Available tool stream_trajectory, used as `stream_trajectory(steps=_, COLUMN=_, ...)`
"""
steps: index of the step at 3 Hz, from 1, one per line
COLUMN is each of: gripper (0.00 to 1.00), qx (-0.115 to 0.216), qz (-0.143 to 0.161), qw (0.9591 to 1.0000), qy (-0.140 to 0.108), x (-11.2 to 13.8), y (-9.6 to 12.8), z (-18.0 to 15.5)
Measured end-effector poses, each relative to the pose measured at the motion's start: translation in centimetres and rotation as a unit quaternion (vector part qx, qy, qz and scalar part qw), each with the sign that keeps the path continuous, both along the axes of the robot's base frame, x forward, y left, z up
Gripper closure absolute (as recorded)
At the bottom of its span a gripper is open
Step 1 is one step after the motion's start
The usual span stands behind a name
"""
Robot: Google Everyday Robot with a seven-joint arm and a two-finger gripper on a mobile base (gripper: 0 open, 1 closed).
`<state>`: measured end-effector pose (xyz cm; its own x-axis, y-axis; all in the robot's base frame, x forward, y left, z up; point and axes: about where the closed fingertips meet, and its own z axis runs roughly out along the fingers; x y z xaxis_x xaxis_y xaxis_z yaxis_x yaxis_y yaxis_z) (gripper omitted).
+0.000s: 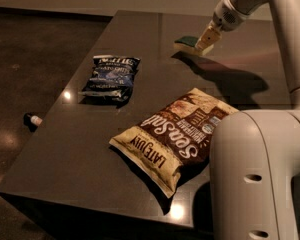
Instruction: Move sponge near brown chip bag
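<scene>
The sponge (pixel 185 42), green on top with a pale yellow base, is at the far right of the dark table (pixel 90 134). My gripper (pixel 206 40) is shut on the sponge's right end and holds it just above the tabletop, with its shadow underneath. The brown chip bag (pixel 177 134), brown and cream with "Sea Salt" and "Late July" lettering, lies flat near the front right of the table, well in front of the sponge. My arm's white base (pixel 260 174) covers the bag's right edge.
A smaller dark blue chip bag (pixel 111 76) lies at the table's left middle. A small dark object (pixel 32 119) sits on the floor left of the table. The table's front edge runs along the bottom of the view.
</scene>
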<state>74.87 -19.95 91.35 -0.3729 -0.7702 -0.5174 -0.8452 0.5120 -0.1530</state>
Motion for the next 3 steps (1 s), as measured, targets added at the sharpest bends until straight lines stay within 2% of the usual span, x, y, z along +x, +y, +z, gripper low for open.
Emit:
stream_trajectory(steps=2, gripper=1.0, qx=0.006, qz=0.003, qw=0.9999, qy=0.011, x=-4.7, y=-1.3, z=3.3)
stream_trajectory(steps=3, gripper=1.0, qx=0.013, qz=0.012, qw=0.9996, qy=0.02, x=-8.2, y=-1.3, z=4.2)
